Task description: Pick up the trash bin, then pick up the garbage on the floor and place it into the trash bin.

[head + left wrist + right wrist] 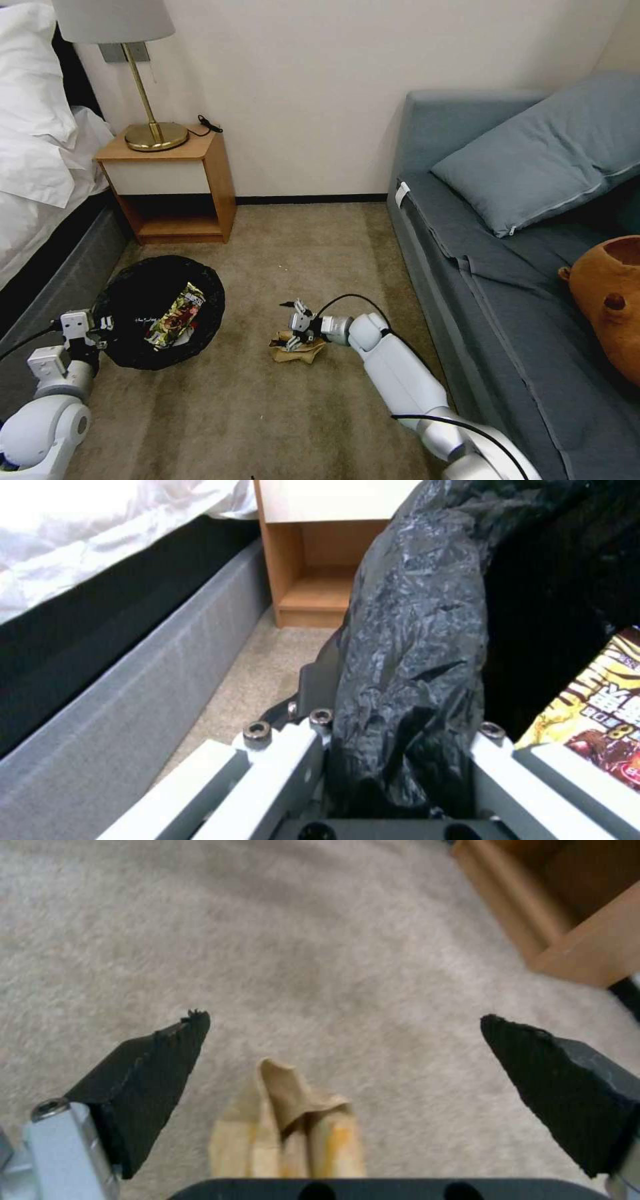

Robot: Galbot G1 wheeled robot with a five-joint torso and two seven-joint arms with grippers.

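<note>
Below, right gripper (298,331) fingers spread astride crumpled paper bag (297,350); left gripper (100,327) clamping trash bin (133,347).

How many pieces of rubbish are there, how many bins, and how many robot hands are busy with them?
Trash bins: 1, the black-lined trash bin, its rim clamped by the left gripper.
Garbage pieces: 2, a snack packet inside the bin and a tan paper bag on the carpet.
Grippers: 2; the right gripper is open over the bag.
Total: 5.

Bedroom, bed (33,167), nightstand (175,183), lamp (127,60), sofa (507,280)
</note>
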